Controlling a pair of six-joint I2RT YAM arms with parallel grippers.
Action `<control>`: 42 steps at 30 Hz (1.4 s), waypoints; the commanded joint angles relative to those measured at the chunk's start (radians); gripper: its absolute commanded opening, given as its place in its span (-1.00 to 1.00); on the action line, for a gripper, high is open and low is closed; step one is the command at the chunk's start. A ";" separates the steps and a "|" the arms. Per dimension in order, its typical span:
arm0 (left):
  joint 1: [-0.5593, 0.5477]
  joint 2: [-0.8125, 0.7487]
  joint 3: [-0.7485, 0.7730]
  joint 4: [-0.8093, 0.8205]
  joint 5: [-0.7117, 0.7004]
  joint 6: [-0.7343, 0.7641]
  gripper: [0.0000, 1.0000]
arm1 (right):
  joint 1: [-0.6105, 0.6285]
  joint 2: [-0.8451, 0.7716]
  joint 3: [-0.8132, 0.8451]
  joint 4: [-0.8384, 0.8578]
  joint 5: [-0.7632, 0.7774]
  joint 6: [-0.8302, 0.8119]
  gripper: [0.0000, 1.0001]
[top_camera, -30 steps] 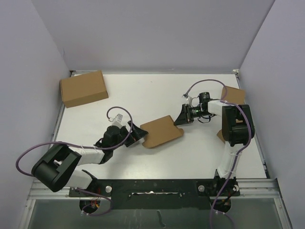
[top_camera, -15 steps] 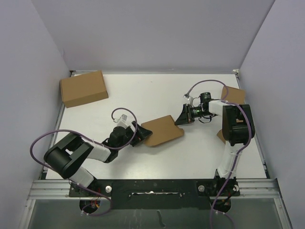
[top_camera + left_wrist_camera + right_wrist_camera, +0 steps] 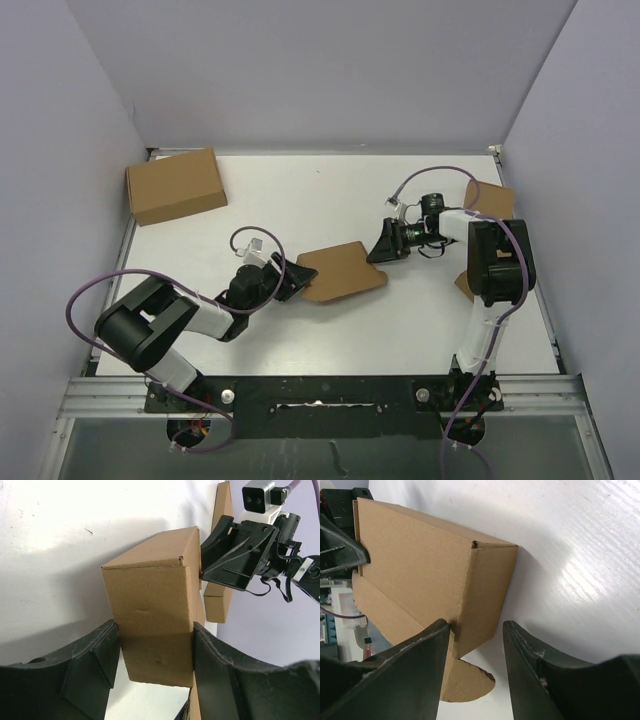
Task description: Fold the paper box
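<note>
The paper box (image 3: 342, 270) lies folded into a small oblong box in the middle of the white table. My left gripper (image 3: 292, 284) is at its left end. In the left wrist view the box end (image 3: 152, 625) sits between my fingers, and both pads (image 3: 207, 665) press on its side walls. My right gripper (image 3: 380, 245) is at the box's far right corner. In the right wrist view it (image 3: 476, 625) stands open: the left finger (image 3: 427, 655) touches the box wall (image 3: 420, 565), the right finger is apart from it. A rounded tab (image 3: 470, 682) sticks out under the box.
A larger closed brown carton (image 3: 176, 185) stands at the back left. Another closed brown box (image 3: 490, 198) sits at the back right behind the right arm, and a further one (image 3: 462, 285) is partly hidden beside that arm. Purple walls enclose three sides.
My left gripper has slid right onto the box's left end and narrowed its jaws onto the walls. The right gripper's jaws have spread apart, and the box shifted slightly.
</note>
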 commanded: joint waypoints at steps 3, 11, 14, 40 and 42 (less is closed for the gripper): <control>-0.004 -0.041 0.032 0.075 -0.021 -0.045 -0.18 | -0.022 -0.174 0.048 -0.059 0.015 -0.106 0.02; 0.020 -0.201 0.118 -0.333 -0.032 -0.188 -0.18 | 0.005 -0.521 -0.027 -0.053 0.032 -0.413 0.32; 0.044 -0.247 0.185 -0.526 0.004 -0.230 -0.18 | 0.072 -0.697 -0.159 0.056 0.027 -0.627 0.90; 0.127 -0.239 0.358 -0.804 0.208 -0.378 -0.19 | 0.560 -0.710 -0.465 0.467 0.637 -1.101 0.97; 0.127 -0.239 0.356 -0.799 0.210 -0.383 -0.19 | 0.577 -0.700 -0.478 0.521 0.699 -1.098 0.99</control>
